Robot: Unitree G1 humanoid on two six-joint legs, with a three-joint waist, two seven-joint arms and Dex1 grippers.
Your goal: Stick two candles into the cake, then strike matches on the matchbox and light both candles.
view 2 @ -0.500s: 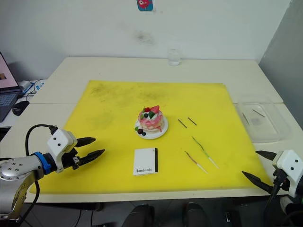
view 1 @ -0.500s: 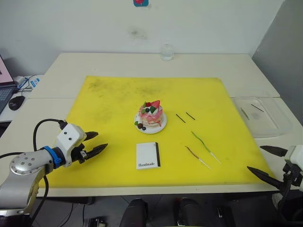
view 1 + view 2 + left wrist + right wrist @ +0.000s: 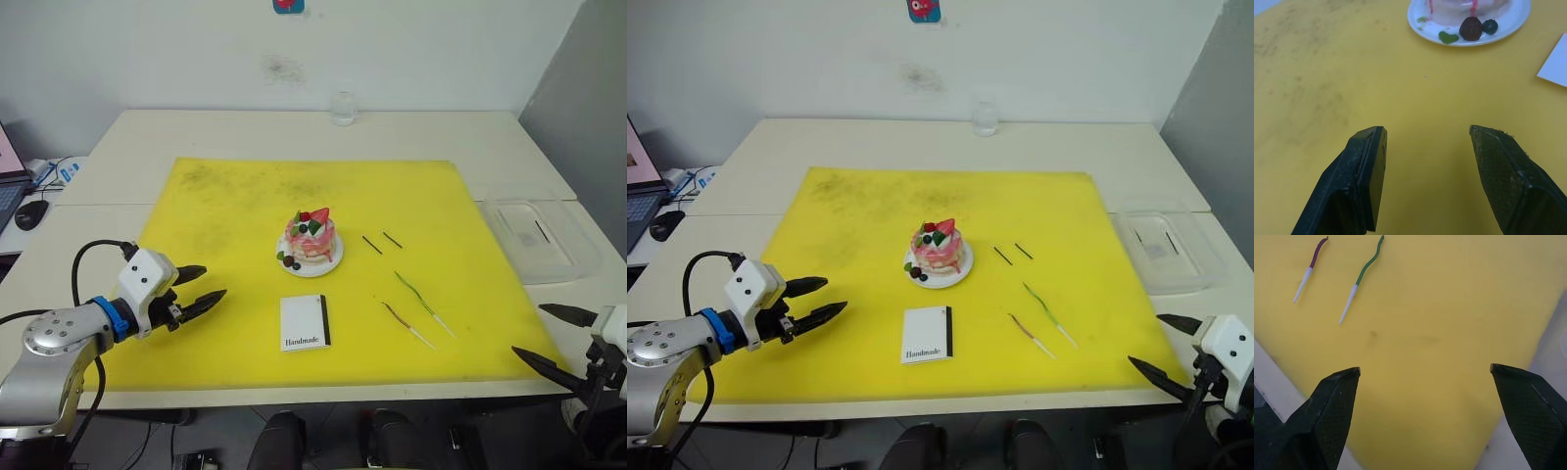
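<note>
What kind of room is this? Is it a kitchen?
Probably not a kitchen; it looks more like an office or lab. Plain tables stand against a bare wall, a laptop and mouse sit alongside, and a yellow mat marks the work area.

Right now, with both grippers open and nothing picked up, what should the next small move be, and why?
Probably the right gripper should reach toward the green candle and close on it. Both candles, green and dark red candle, lie flat on the yellow mat, none stands in the cake, and they lie on that gripper's side. The left gripper hovers farther off, beyond the matchbox.
</note>
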